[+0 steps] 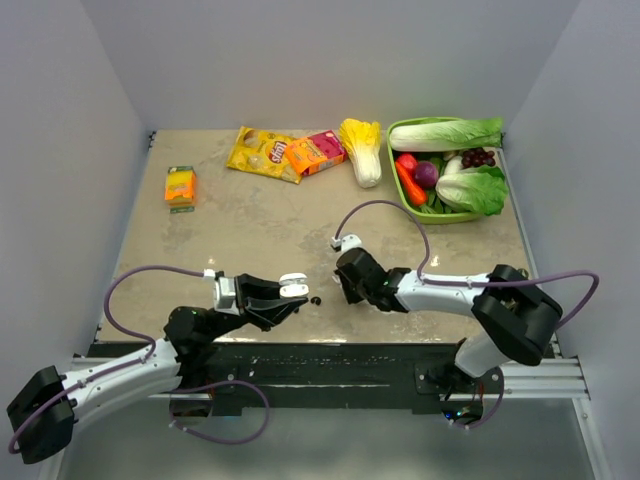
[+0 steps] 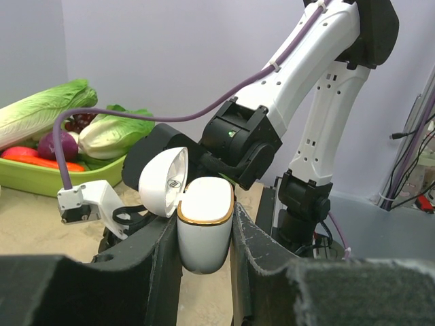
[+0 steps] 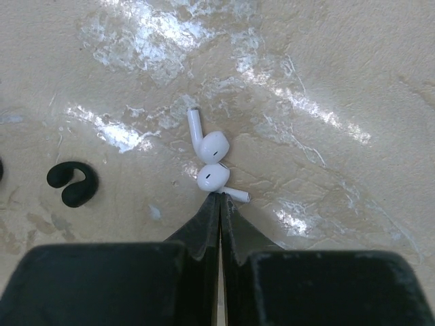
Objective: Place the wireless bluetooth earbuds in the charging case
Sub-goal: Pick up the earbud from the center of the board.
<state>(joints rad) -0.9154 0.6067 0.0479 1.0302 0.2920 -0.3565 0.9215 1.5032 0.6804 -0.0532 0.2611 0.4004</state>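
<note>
My left gripper (image 2: 205,225) is shut on a white charging case (image 2: 204,204) with a gold rim, held upright above the table with its lid (image 2: 163,182) hinged open. In the top view the left gripper (image 1: 287,295) and the case (image 1: 293,284) are near the front edge. Two white earbuds (image 3: 213,145) (image 3: 212,177) lie touching each other on the table. My right gripper (image 3: 219,197) is shut and empty, its tips right against the nearer white bud. A black earbud (image 3: 73,183) lies to their left and shows in the top view (image 1: 316,299).
A green basket (image 1: 445,214) of vegetables stands at the back right. A napa cabbage (image 1: 362,148), an orange box (image 1: 315,152), a yellow chips bag (image 1: 262,153) and a small orange pack (image 1: 180,186) lie along the back. Grey walls enclose the table.
</note>
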